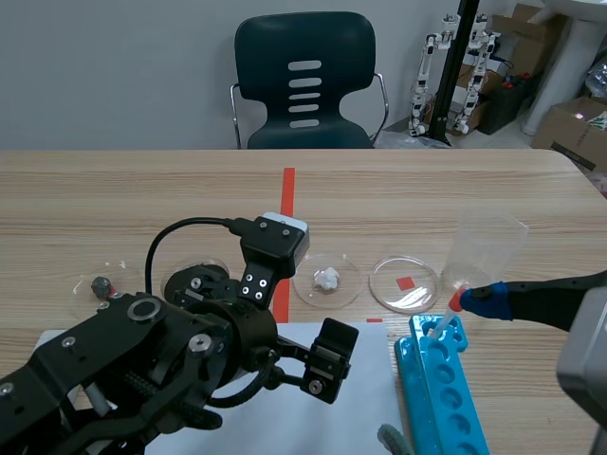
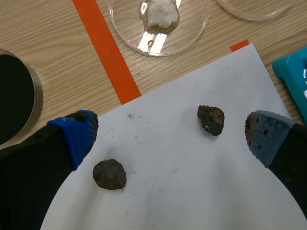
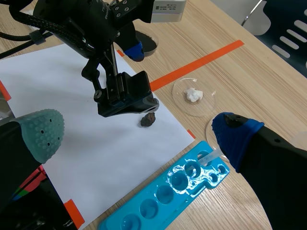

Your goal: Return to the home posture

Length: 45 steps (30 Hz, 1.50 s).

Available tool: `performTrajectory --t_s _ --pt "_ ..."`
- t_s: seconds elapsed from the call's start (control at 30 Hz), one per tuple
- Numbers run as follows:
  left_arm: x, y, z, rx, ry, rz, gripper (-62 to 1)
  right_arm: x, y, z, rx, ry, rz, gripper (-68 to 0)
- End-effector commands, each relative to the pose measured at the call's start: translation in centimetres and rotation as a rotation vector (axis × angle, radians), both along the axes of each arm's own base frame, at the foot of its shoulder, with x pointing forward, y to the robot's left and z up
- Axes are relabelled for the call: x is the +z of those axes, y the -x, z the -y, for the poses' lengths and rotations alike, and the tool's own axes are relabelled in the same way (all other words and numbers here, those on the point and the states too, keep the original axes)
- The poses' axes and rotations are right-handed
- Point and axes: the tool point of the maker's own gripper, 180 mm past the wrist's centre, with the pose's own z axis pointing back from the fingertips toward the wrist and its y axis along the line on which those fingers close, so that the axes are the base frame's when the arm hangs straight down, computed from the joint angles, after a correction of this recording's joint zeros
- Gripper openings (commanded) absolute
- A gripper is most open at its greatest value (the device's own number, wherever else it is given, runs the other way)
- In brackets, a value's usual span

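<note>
- Wooden table (image 1: pixel 142 190) fills the view, with an empty black chair (image 1: pixel 303 81) behind its far edge and a sheet of white paper (image 2: pixel 192 201) lying at its near edge.
- Left gripper (image 2: pixel 170 139) hangs low over the paper's far edge, jaws released and holding nothing.
- Two dark rocks lie loose on the sheet between its fingers: one rock (image 2: pixel 210 120) towards the paper's far right corner, the other rock (image 2: pixel 109 174) close to the blue pad (image 2: pixel 76 134).
- Right gripper (image 3: pixel 139 132) is also released and empty. It hovers over the paper's right edge and the far end of the blue rack (image 1: pixel 441 389), with a clear cup (image 1: pixel 488 248) just beyond its blue fingertip.
- Going home looks barely begun for the left arm (it sits far forward, low among the things); the right arm is already home.
- Main risk on the left: pulling back level instead of lifting first, so a finger sweeps a rock off the sheet or drags the paper.
- Main risk on the right: a needless swing outwards could tip the light cup or nudge the rack.
- The petri dish (image 2: pixel 192 38) holding a white lump (image 2: pixel 160 12) sits just past the paper's far edge, within reach of a careless left arm.
</note>
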Motion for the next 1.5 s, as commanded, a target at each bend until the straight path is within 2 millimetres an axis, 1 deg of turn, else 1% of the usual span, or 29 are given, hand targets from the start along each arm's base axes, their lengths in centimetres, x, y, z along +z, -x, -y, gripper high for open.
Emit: performTrajectory --t_s 0.0,0.23,0.33,0.5,0.57,0.6,0.73,0.83,0.97,1.0,1.03,1.07,1.2,1.27,1.3,1.37,1.43,1.47 --pt "0.7 -0.5 0.5 0.002 0.022 0.023 1.4 0.4 -0.1 0.0 -0.003 -0.016 0.01 -2.2" --pt "0.8 -0.5 0.6 -0.007 0.024 0.029 1.4 0.4 -0.1 0.0 -0.003 -0.016 0.01 -2.2" --pt "1.1 -0.4 1.0 -0.053 0.039 0.051 1.4 0.4 -0.1 0.0 -0.003 -0.016 0.01 -2.2" --pt "1.1 -0.6 0.5 -0.069 0.036 0.077 1.4 0.4 -0.1 0.0 -0.003 -0.016 0.009 -2.2" --pt "1.3 -0.5 0.6 -0.08 0.074 0.083 1.4 0.4 -0.1 0.0 -0.003 -0.016 0.01 -2.2" --pt "1.6 -0.4 0.8 -0.096 0.113 0.089 1.4 0.4 -0.1 0.0 -0.003 -0.016 0.009 -2.2" --pt "2.2 0.1 1.4 -0.169 0.182 0.109 1.4 0.4 -0.1 0.0 -0.003 -0.016 0.01 -2.2" --pt "2.6 0.4 0.9 -0.215 0.22 0.128 1.4 0.4 -0.1 0.0 -0.003 -0.016 0.01 -2.2" --pt "3.0 0.9 -0.9 -0.256 0.243 0.187 1.4 0.4 -0.1 0.0 -0.003 -0.016 0.009 -2.2" --pt "3.6 1.1 -1.7 -0.262 0.262 0.217 1.4 0.4 -0.1 0.0 -0.003 -0.016 0.009 -2.2" --pt "3.7 1.2 -2.1 -0.264 0.27 0.227 1.4 0.4 -0.1 0.0 -0.003 -0.016 0.01 -2.2" --pt "4.3 1.3 -3.0 -0.264 0.286 0.25 1.4 0.4 -0.1 0.0 -0.003 -0.016 0.009 -2.2" --pt "5.7 1.6 -5.5 -0.241 0.279 0.308 1.4 0.4 -0.1 0.0 -0.003 -0.016 0.009 -2.2" --pt "7.0 1.8 -6.9 -0.211 0.266 0.354 1.4 0.4 -0.1 0.0 -0.003 -0.016 0.009 -2.2" --pt "8.1 2.2 -7.5 -0.2 0.259 0.391 1.4 0.4 -0.1 0.0 -0.003 -0.016 0.009 -2.2" --pt "9.9 3.1 -7.9 -0.187 0.273 0.444 1.4 0.4 -0.1 0.0 -0.003 -0.016 0.01 -2.2" --pt "11.5 4.2 -7.9 -0.188 0.29 0.489 1.4 0.4 -0.1 0.0 -0.003 -0.016 0.009 -2.2" --pt "12.5 5.2 -7.7 -0.193 0.306 0.518 1.4 0.4 -0.1 0.0 -0.003 -0.016 0.009 -2.2"
